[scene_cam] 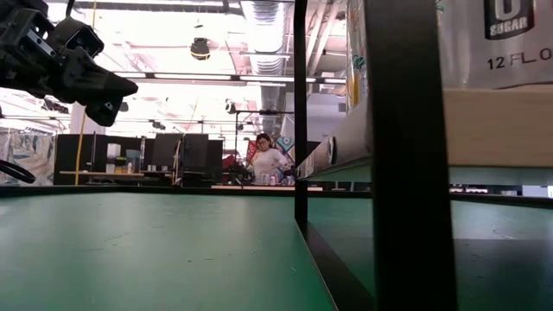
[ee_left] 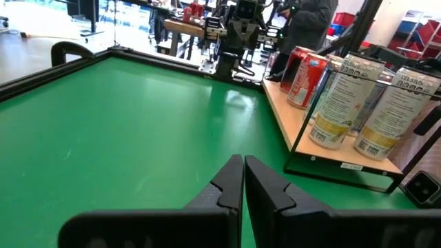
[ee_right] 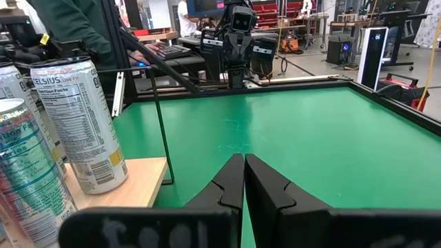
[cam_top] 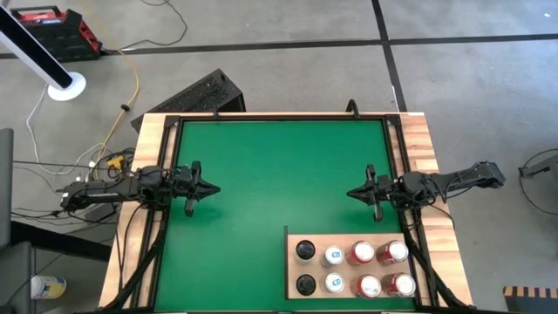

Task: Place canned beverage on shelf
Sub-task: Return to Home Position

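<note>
Flat rectangular shelf (cam_top: 292, 267) of pale plain wood: lies at the near right corner of the green mat (cam_top: 261, 166), with thin black metal posts (ee_left: 311, 114) rising at its edges.

Eight upright cylindrical drink cans (cam_top: 362, 253) stand on the shelf in two rows of four, close together. From above, the pair nearest the mat's middle shows black tops, the next pair white-blue tops, and the two pairs toward the table edge are red. In the left wrist view, tall white and yellow cans (ee_left: 337, 103) stand on the side facing the left arm, with red cans (ee_left: 303, 76) behind them.

Left gripper (cam_top: 207, 187): over the left part of the mat, well apart from the shelf. Fingers pressed together, holding nothing.

Right gripper (cam_top: 351, 194): over the right part of the mat, near the shelf's far edge and touching no can. Fingers pressed together, empty. The two grippers point toward each other across bare mat.

Surroundings: narrow wooden planks (cam_top: 418, 139) edge the table. A black case (cam_top: 205, 92) and loose cables (cam_top: 131, 87) lie on the grey floor beyond. A person (scene_cam: 263, 160) sits far back in the room
</note>
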